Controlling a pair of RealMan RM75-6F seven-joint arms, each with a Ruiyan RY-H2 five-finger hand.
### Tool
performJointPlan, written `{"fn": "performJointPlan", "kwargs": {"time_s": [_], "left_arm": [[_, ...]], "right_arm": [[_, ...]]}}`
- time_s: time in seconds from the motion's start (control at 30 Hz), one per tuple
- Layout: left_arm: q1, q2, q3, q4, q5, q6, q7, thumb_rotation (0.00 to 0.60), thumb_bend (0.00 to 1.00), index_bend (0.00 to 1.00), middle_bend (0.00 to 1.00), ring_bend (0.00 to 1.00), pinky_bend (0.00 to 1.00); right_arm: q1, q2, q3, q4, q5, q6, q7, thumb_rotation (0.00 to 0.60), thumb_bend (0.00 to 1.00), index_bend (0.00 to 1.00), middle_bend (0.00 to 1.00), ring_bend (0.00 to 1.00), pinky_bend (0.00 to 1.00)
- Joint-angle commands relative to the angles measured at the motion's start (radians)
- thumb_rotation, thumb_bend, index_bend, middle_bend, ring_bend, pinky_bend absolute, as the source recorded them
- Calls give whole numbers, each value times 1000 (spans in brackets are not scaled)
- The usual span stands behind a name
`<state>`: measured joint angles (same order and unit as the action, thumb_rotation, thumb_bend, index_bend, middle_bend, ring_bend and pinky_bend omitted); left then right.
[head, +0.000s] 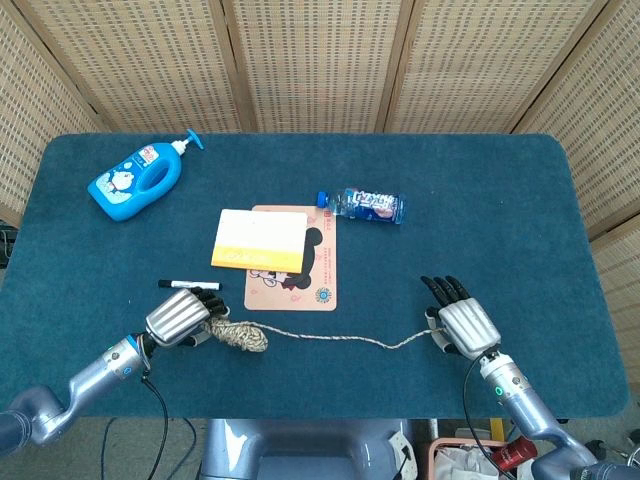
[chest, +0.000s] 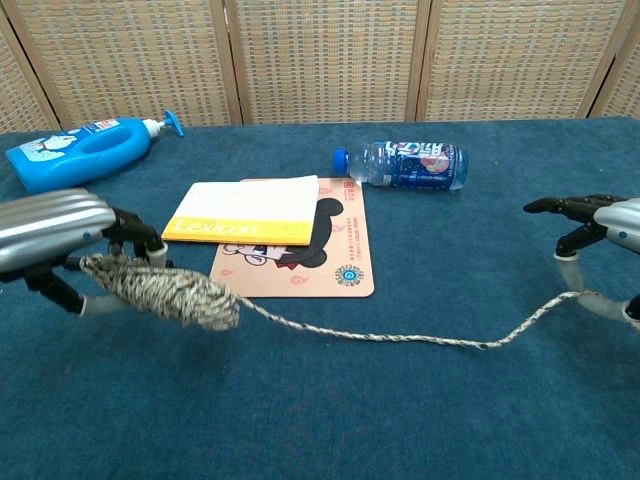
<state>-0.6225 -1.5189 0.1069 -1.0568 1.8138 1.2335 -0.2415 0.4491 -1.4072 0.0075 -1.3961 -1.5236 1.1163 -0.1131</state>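
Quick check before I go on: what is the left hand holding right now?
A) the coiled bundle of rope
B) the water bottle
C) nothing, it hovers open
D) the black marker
A. The left hand grips one end of the coiled bundle of rope and has it raised off the table, its loose strand trailing across to the right hand. The black marker lies free on the cloth beside it.
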Motion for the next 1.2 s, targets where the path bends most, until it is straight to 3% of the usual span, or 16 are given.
{"fn": "performJointPlan", "kwargs": {"time_s": [0.03, 0.2, 0.37, 0.53, 0.73, 1.03, 1.2], "left_arm": [[-14, 47, -62, -64, -57, 23, -24, 600, 503, 618, 453, 388, 471], [-56, 89, -182, -175, -181, -22, -6, 600, 526, 618, 453, 388, 471], [-105, 88, -289, -227, -321, -107, 78, 600, 525, 618, 453, 389, 471], [-137, 65, -359, -246, -450, -167, 165, 600, 525, 619, 455, 389, 472], [-172, 15, -373, -213, -492, -184, 291, 600, 503, 632, 471, 388, 481], [-195, -28, -344, -229, -474, -188, 358, 600, 503, 647, 479, 400, 486], [-203, -61, -331, -219, -463, -183, 376, 600, 503, 650, 481, 401, 486]], "right_arm": [[8, 2, -3, -3, -33, 19, 26, 600, 492, 714, 17, 0, 0], [41, 38, -5, -14, -174, 111, 126, 600, 492, 720, 39, 0, 0], [77, 101, 2, -61, -259, 156, 149, 600, 492, 721, 48, 0, 0], [99, 153, -15, -133, -313, 167, 192, 600, 492, 722, 57, 0, 0], [145, 190, -20, -224, -391, 202, 318, 600, 491, 725, 88, 0, 0], [237, 247, 51, -428, -336, 90, 297, 600, 490, 725, 88, 0, 0], [298, 240, 132, -521, -267, 25, 243, 600, 490, 725, 93, 0, 0]]}}
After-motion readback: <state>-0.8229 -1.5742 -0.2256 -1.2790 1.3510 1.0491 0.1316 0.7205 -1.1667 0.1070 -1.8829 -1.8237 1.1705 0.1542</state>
